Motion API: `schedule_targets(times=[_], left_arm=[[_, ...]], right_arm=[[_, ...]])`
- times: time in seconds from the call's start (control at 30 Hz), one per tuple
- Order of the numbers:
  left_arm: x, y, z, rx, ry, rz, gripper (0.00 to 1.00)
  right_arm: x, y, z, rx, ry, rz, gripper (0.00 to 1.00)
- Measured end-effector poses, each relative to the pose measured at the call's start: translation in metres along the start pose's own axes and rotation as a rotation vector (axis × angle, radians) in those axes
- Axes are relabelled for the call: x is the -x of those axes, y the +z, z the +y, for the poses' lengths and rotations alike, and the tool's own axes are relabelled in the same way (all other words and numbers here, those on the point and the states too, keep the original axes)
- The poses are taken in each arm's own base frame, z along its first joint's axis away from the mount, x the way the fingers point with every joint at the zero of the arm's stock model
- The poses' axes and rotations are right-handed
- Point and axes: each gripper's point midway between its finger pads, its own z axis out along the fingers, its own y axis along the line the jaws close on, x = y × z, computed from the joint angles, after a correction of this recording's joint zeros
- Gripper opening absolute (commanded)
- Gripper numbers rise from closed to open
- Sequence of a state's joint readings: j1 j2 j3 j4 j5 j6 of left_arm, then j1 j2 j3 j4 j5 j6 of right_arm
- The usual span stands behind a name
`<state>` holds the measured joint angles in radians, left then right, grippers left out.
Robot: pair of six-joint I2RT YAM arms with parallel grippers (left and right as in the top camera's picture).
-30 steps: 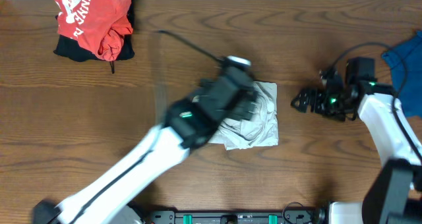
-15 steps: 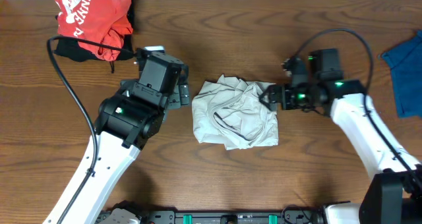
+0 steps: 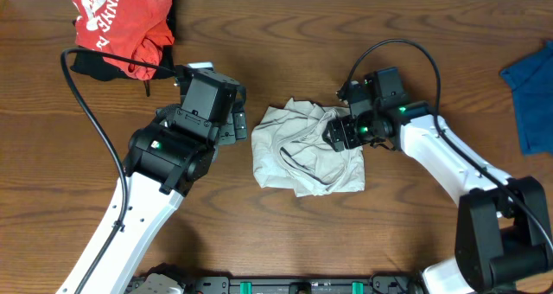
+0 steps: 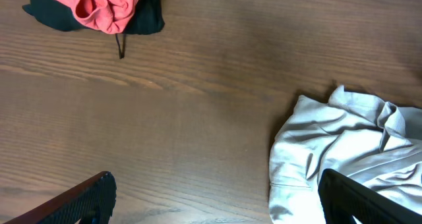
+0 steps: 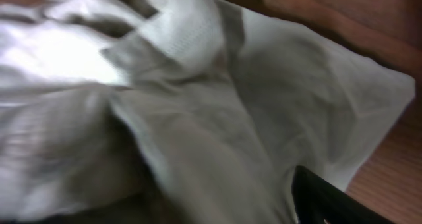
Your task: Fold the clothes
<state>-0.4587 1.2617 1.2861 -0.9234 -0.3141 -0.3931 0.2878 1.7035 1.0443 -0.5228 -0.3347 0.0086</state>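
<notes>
1. Nearest us, the wooden table (image 3: 259, 233) shows dark brown grain running sideways.
2. The pale grey shirt (image 3: 302, 160) lies at the table's middle, a soft crumpled heap of thin, creased fabric with folds and a raised ridge.
3. The left gripper (image 3: 239, 124) hangs just beside the shirt's left edge without touching it. In the left wrist view its black fingers (image 4: 89, 197) stand wide apart, the left one over bare wood and the right one in front of the shirt.
4. The right gripper (image 3: 340, 134) sits over the shirt's right upper edge. The right wrist view is filled with blurred grey cloth and shows only one dark finger, so we cannot tell how its jaws stand.
5. Farther off, at the left back, a rumpled red garment (image 3: 121, 22) with white lettering rests on a black garment (image 3: 86, 65). A blue cloth (image 3: 529, 91) lies at the right edge.
6. Half a second ago the right gripper was just over the shirt's right edge, and now it is farther over the cloth. The left arm has not moved since then.
</notes>
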Motion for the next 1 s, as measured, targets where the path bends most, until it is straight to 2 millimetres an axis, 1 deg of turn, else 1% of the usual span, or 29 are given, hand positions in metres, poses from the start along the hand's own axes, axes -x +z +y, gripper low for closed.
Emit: schedule_targets(times=[0.03, 0.07, 0.1, 0.13, 0.17, 0.2, 0.27, 0.43, 0.53, 0.63, 0.67, 0.7, 0.77, 0.8, 0.83, 0.87, 0.9, 0.93, 1.0], left_arm=[[0.0, 0.0, 0.0, 0.001, 0.001, 0.001, 0.98], [-0.001, 0.0, 0.0, 0.002, 0.001, 0.003, 0.98], [-0.001, 0.0, 0.001, 0.003, 0.002, 0.005, 0.98], [-0.002, 0.0, 0.001, 0.003, 0.003, 0.007, 0.98], [-0.002, 0.0, 0.001, 0.004, 0.003, 0.009, 0.98], [-0.003, 0.0, 0.001, 0.005, 0.004, 0.01, 0.98], [-0.003, 0.0, 0.001, 0.006, 0.004, 0.011, 0.98], [-0.003, 0.0, 0.001, 0.006, 0.005, 0.011, 0.98], [-0.003, 0.0, 0.002, 0.006, 0.005, 0.012, 0.98], [-0.004, 0.0, 0.002, 0.008, 0.007, 0.016, 0.98], [-0.005, 0.0, 0.002, 0.009, 0.008, 0.019, 0.98], [-0.006, 0.0, 0.003, 0.011, 0.009, 0.022, 0.98], [-0.008, 0.0, 0.004, 0.015, 0.013, 0.031, 0.98], [-0.009, 0.0, 0.005, 0.018, 0.015, 0.036, 0.98], [-0.009, 0.0, 0.005, 0.019, 0.016, 0.038, 0.98], [-0.01, 0.0, 0.005, 0.021, 0.017, 0.041, 0.98], [-0.011, 0.0, 0.005, 0.022, 0.018, 0.045, 0.98], [-0.012, 0.001, 0.006, 0.024, 0.019, 0.048, 0.98], [-0.013, 0.002, 0.006, 0.028, 0.022, 0.056, 0.98]], right_arm=[[0.0, 0.001, -0.003, -0.013, -0.003, -0.001, 0.6], [0.002, 0.001, -0.004, -0.022, -0.007, -0.006, 0.49], [0.004, 0.001, -0.006, -0.032, -0.008, -0.014, 0.32], [0.006, 0.001, -0.007, -0.038, -0.014, -0.022, 0.21], [0.009, 0.001, -0.008, -0.044, -0.013, -0.034, 0.11], [0.011, 0.001, -0.009, -0.048, -0.02, -0.043, 0.05], [0.016, 0.0, -0.012, -0.057, -0.012, -0.062, 0.01], [0.021, -0.002, -0.02, -0.08, -0.006, -0.087, 0.01], [0.029, -0.004, -0.03, -0.127, -0.005, -0.119, 0.01], [0.037, -0.007, -0.039, -0.173, -0.005, -0.152, 0.02], [0.039, -0.008, -0.042, -0.188, -0.003, -0.16, 0.06], [0.042, -0.01, -0.047, -0.209, -0.002, -0.172, 0.19], [0.045, -0.012, -0.054, -0.249, 0.006, -0.187, 0.36], [0.045, -0.014, -0.058, -0.273, 0.009, -0.191, 0.42], [0.046, -0.015, -0.064, -0.303, 0.01, -0.192, 0.44], [0.045, -0.017, -0.069, -0.337, 0.012, -0.191, 0.49], [0.044, -0.019, -0.075, -0.37, 0.02, -0.19, 0.58], [0.043, -0.021, -0.08, -0.404, 0.027, -0.186, 0.65], [0.035, -0.026, -0.093, -0.484, 0.033, -0.153, 0.72]])
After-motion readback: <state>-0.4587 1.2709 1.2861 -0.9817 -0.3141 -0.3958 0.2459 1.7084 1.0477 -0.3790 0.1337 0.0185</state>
